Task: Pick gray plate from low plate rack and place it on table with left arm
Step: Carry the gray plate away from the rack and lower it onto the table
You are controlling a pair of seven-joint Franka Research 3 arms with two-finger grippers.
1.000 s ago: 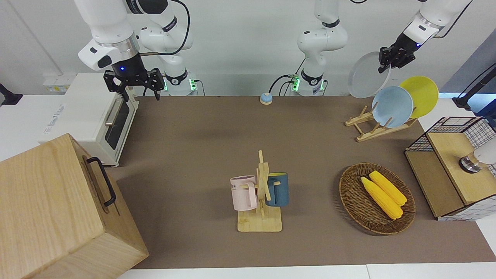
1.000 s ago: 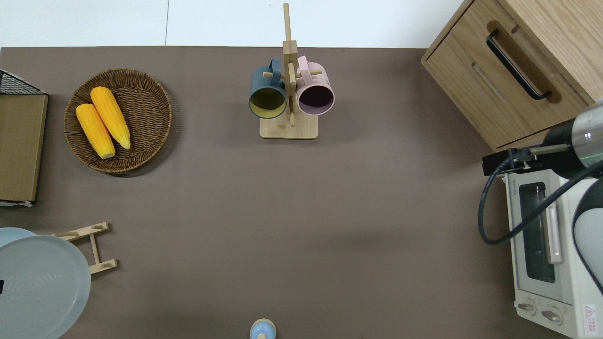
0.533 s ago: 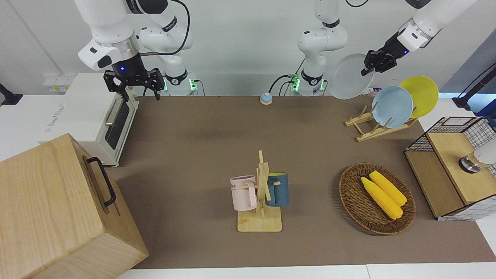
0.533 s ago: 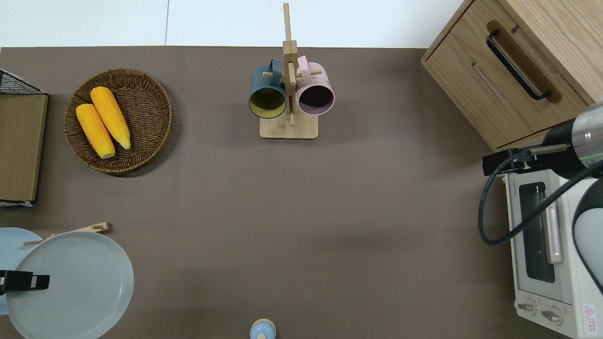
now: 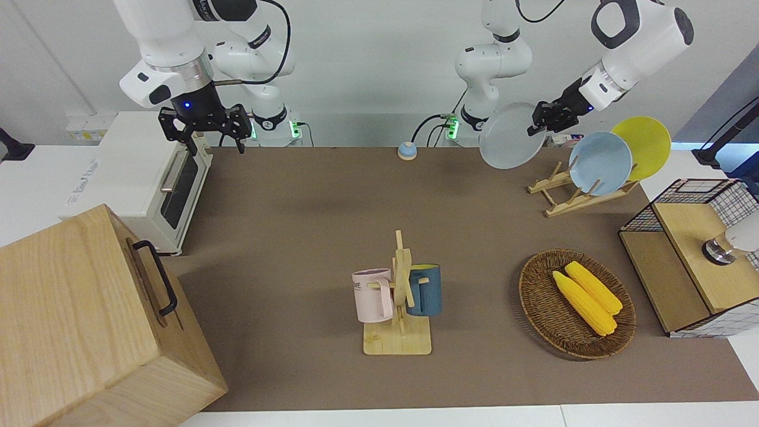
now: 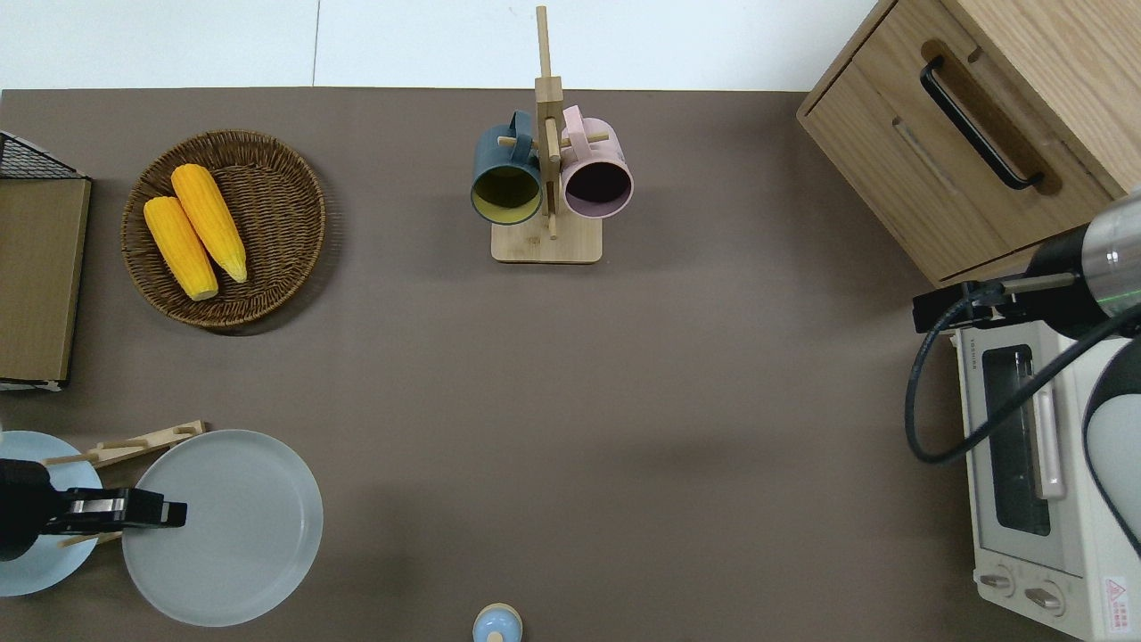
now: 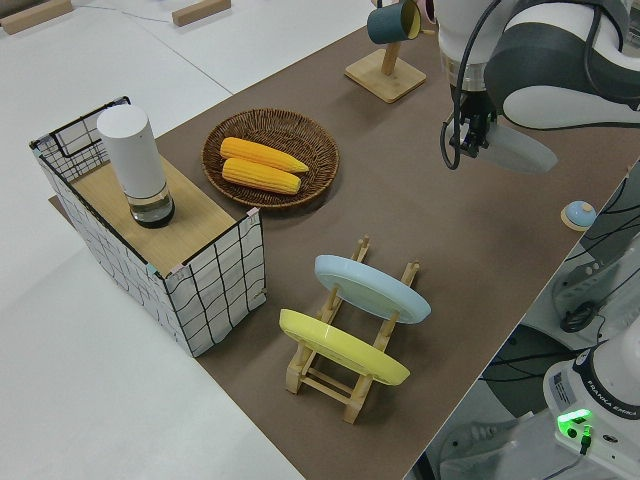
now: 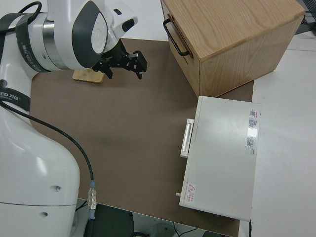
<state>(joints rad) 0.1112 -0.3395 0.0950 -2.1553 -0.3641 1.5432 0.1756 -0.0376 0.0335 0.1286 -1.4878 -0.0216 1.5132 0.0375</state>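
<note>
My left gripper [image 5: 538, 121] is shut on the rim of the gray plate [image 5: 509, 136] and holds it tilted in the air. In the overhead view the left gripper [image 6: 169, 514] has the gray plate [image 6: 227, 530] over the brown table [image 6: 553, 401], just beside the low plate rack [image 6: 134, 443] toward the right arm's end. The rack [image 5: 568, 200] still holds a light blue plate [image 5: 600, 164] and a yellow plate [image 5: 645, 144]. The left side view shows the plate [image 7: 525, 152] clear of the rack [image 7: 350, 385]. My right gripper [image 5: 207, 133] is open, empty and parked.
A mug tree [image 5: 400, 296] with a pink and a blue mug stands mid-table. A wicker basket [image 5: 536, 302] with two corn cobs and a wire crate [image 5: 694, 255] sit at the left arm's end. A toaster oven [image 5: 136, 178], a wooden cabinet [image 5: 89, 320] and a small blue knob [image 5: 407, 150] are also here.
The left gripper has carried the gray plate away from the rack toward the right arm's end and lower. The right arm has not moved.
</note>
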